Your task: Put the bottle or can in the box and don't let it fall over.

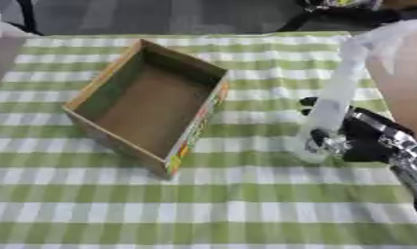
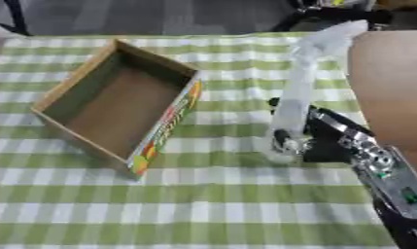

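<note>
Fingers of your right hand (image 2: 326, 141) were curled round the lower part of the clear bottle (image 1: 335, 99), right of centre in the frame. You held it tilted, its blurred top leaning toward the upper right corner and its base just above the green checked tablecloth (image 1: 245, 204). Well apart, at centre left, the open cardboard box (image 1: 147, 104) sat empty. Your left hand showed in neither view.

My right arm enters from the lower right corner. Right hand (image 2: 318, 141): fingers (image 2: 288, 144) curled, wrist silver and tilted. I see no left hand.
</note>
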